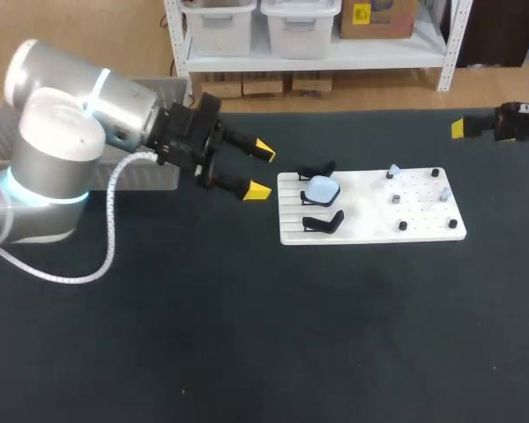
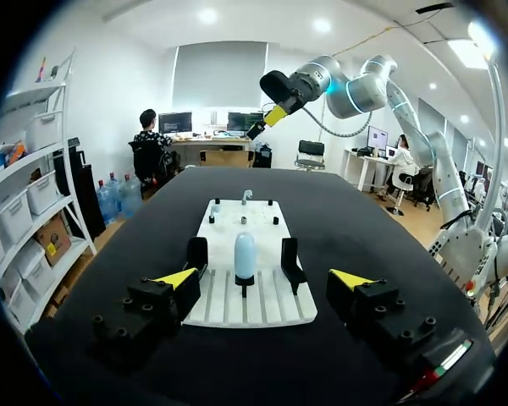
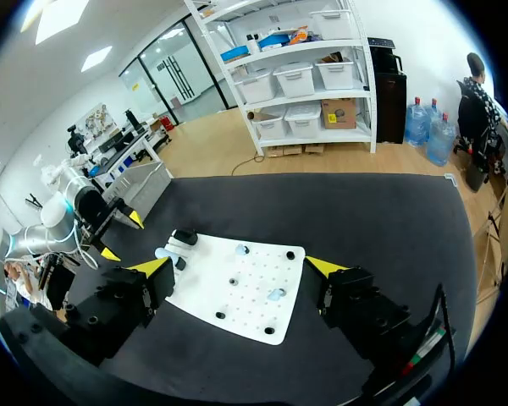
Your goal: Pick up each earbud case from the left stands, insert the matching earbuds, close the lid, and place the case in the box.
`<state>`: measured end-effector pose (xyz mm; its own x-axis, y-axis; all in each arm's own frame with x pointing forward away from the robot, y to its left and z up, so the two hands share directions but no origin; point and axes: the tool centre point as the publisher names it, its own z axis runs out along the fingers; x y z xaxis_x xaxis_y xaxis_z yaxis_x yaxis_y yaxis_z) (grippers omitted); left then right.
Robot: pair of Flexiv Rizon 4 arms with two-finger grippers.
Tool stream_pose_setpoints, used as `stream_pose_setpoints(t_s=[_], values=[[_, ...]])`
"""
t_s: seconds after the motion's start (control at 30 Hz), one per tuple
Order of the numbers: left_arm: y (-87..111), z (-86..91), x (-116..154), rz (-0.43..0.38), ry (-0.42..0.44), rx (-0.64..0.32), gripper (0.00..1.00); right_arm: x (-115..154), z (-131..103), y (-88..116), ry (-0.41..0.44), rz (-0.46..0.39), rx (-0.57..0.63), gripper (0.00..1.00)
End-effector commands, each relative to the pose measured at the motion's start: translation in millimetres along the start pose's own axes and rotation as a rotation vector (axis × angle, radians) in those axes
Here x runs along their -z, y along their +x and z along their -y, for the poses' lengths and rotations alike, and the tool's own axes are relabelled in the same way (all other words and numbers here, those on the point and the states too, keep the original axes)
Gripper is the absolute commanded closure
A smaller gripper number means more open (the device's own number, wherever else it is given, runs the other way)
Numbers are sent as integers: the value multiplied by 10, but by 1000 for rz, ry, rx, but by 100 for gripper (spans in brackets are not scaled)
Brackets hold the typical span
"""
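counter: black top (image 1: pixel 247 335), carrying everything we have in play.
left arm: big and silver (image 1: pixel 62 150), in from the left, hanging above the counter and stretched toward the board.
right arm: we catch only its end (image 1: pixel 516 122) at the far right, held high over the counter's far side.
box: grey (image 1: pixel 163 174), at the counter's left edge, partly hidden behind the left arm.
board: white (image 1: pixel 423 216), flat on the counter right of centre. Its slotted end faces the left arm and its peg-hole end faces away from it.
left pincer: released (image 1: pixel 260 171), fingers spread wide with nothing between them. It aims at the board's slotted end, near it but apart.
right pincer: released too (image 3: pixel 238 266), fingers wide, looking down on the board's peg-hole end from well apart.
stands: a black one on either side of the case, one nearer us (image 1: pixel 323 223) and one farther (image 1: pixel 317 170), both on the slotted end.
case: there it is, pale blue (image 1: pixel 322 188), upright on the middle stand between those two, straight ahead of the left pincer.
earbuds: two tiny pale-blue pieces (image 1: pixel 393 169) on the peg-hole end, well apart from the case and too small for us to tell more.
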<state>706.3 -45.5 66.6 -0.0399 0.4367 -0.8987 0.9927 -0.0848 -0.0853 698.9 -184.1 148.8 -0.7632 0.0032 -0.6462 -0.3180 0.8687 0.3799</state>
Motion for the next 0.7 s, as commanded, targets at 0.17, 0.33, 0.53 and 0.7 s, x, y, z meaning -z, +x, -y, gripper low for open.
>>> stream_pose_setpoints(t_s=[0.17, 0.33, 0.53, 0.7], values=[[71, -22, -214, 44, -7, 3, 0, 2, 2, 0, -1, 0, 0, 0], [72, -45, -276, 48, -5, -2, 8, 2, 2, 0, -1, 0, 0, 0], [76, -47, -369, 48, -2, -3, 11, 2, 2, 0, -1, 0, 0, 0], [106, -33, -475, 26, 15, 4, 16, 2, 2, 0, -1, 0, 0, 0]])
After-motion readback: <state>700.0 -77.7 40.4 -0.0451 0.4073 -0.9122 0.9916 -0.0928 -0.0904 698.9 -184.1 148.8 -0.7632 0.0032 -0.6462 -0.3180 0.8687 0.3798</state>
